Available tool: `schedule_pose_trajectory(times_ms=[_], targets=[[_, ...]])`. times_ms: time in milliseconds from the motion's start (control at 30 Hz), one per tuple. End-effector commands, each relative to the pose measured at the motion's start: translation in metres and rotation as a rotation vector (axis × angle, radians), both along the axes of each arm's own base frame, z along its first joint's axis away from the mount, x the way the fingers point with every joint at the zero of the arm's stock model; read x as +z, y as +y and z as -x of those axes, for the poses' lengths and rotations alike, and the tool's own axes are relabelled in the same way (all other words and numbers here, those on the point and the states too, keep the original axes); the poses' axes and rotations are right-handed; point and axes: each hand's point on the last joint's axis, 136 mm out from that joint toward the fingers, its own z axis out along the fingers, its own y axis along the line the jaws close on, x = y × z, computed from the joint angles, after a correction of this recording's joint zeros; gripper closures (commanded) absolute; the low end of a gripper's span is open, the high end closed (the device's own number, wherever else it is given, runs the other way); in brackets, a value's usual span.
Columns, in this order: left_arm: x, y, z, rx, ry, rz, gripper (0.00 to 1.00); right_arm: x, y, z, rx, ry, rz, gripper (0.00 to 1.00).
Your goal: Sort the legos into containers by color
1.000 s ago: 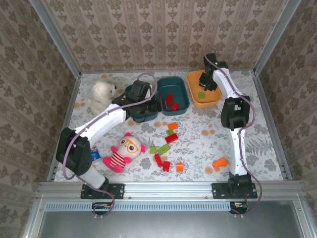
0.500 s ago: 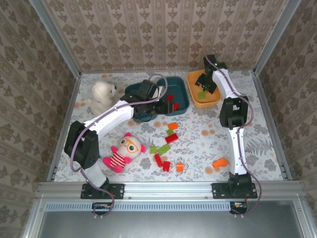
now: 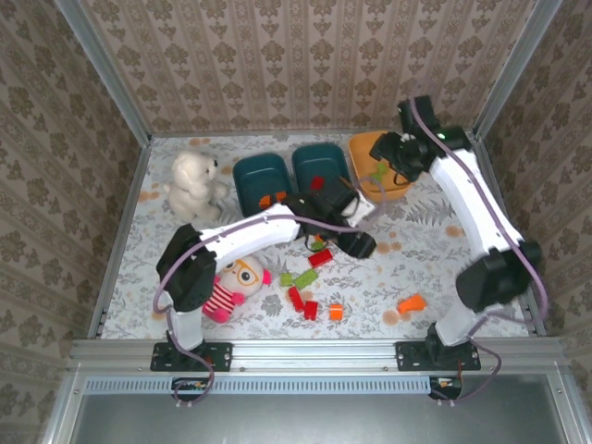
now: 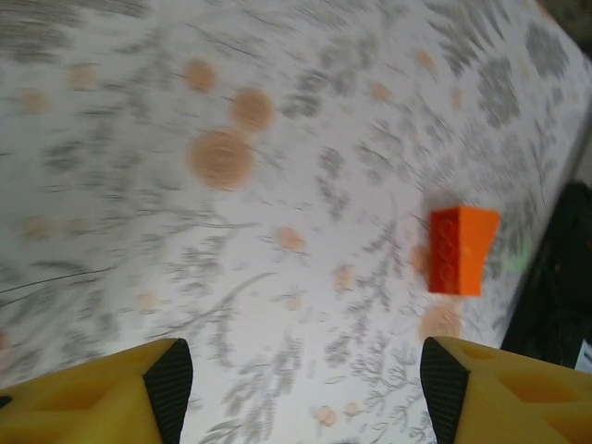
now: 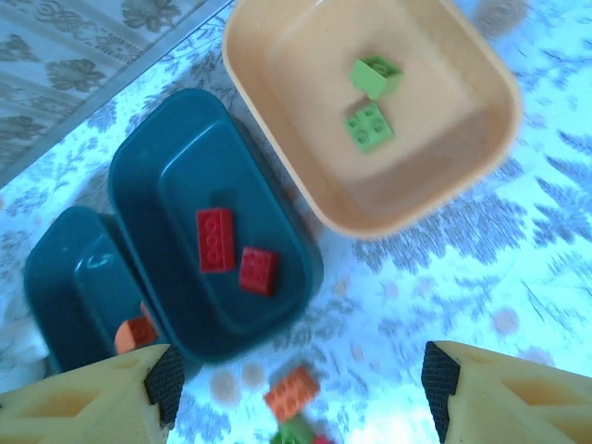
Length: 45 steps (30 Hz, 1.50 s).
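The containers stand in a row at the back: a left teal bin (image 3: 262, 180) (image 5: 69, 277) with two orange legos (image 5: 139, 330), a middle teal bin (image 3: 321, 168) (image 5: 176, 185) with two red legos (image 5: 215, 239), and an orange bin (image 3: 365, 148) (image 5: 277, 55) with two green legos (image 5: 369, 126). Red, green and orange legos (image 3: 321, 258) lie scattered on the table's middle. My left gripper (image 3: 356, 242) (image 4: 305, 398) hangs open and empty over the cloth, an orange lego (image 4: 460, 250) ahead to its right. My right gripper (image 3: 381, 171) (image 5: 301, 388) is open and empty, high above the bins.
A white plush dog (image 3: 192, 178) sits at the back left. A pink striped doll (image 3: 231, 282) lies at the front left, beside the left arm. A lone orange lego (image 3: 412, 302) lies at the front right. Metal rails and patterned walls enclose the table.
My left arm swung right, from the left teal bin out over the table's middle. My right gripper opened and lifted up and away from the orange bin.
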Motion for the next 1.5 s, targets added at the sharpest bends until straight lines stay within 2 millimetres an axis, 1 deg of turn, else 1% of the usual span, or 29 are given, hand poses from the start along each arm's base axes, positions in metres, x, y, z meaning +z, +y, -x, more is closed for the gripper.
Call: schedule_pose_trajectory(times_ms=[0, 100, 200, 267, 300, 367, 467, 633, 833, 933, 1000, 1100, 1233, 1267, 1333, 1433, 1467], targets=[[-0.013, -0.025, 0.028, -0.158, -0.131, -0.029, 0.30, -0.010, -0.014, 0.063, -0.075, 0.107, -0.044, 0.27], [-0.028, -0.043, 0.047, -0.197, -0.170, -0.060, 0.29, 0.000, -0.022, 0.123, -0.113, 0.125, -0.096, 0.27], [-0.039, -0.061, 0.064, -0.229, -0.182, -0.059, 0.28, -0.002, -0.030, 0.178, -0.184, 0.193, -0.134, 0.29], [-0.044, -0.072, 0.075, -0.258, -0.187, -0.056, 0.27, -0.003, -0.035, 0.204, -0.227, 0.221, -0.149, 0.30], [-0.050, -0.077, 0.081, -0.273, -0.186, -0.063, 0.27, -0.002, -0.037, 0.214, -0.240, 0.223, -0.153, 0.30], [-0.058, -0.085, 0.088, -0.289, -0.187, -0.076, 0.26, 0.002, -0.041, 0.225, -0.253, 0.215, -0.150, 0.30], [-0.069, -0.097, 0.096, -0.300, -0.182, -0.085, 0.26, 0.008, -0.044, 0.230, -0.248, 0.205, -0.138, 0.29], [-0.084, -0.113, 0.104, -0.315, -0.160, -0.090, 0.24, 0.018, -0.047, 0.231, -0.237, 0.200, -0.113, 0.23], [-0.111, -0.120, 0.106, -0.321, -0.137, -0.139, 0.27, 0.026, -0.051, 0.230, -0.213, 0.192, -0.067, 0.22], [-0.123, -0.121, 0.111, -0.344, -0.131, -0.175, 0.31, 0.026, -0.051, 0.230, -0.203, 0.197, -0.059, 0.22], [-0.127, -0.120, 0.110, -0.336, -0.131, -0.185, 0.33, 0.024, -0.052, 0.229, -0.199, 0.204, -0.051, 0.22], [-0.136, -0.118, 0.110, -0.334, -0.131, -0.206, 0.39, 0.021, -0.051, 0.227, -0.195, 0.207, -0.057, 0.22], [-0.144, -0.115, 0.110, -0.335, -0.120, -0.219, 0.53, 0.018, -0.049, 0.224, -0.190, 0.211, -0.064, 0.22], [-0.145, -0.115, 0.111, -0.336, -0.115, -0.221, 0.58, 0.017, -0.049, 0.223, -0.191, 0.212, -0.065, 0.22], [-0.146, -0.115, 0.112, -0.338, -0.110, -0.218, 0.66, 0.016, -0.048, 0.222, -0.190, 0.215, -0.069, 0.23], [-0.145, -0.117, 0.111, -0.332, -0.107, -0.213, 0.70, 0.015, -0.046, 0.219, -0.187, 0.215, -0.077, 0.23], [-0.144, -0.116, 0.110, -0.330, -0.106, -0.214, 0.74, 0.014, -0.046, 0.218, -0.186, 0.217, -0.077, 0.23]])
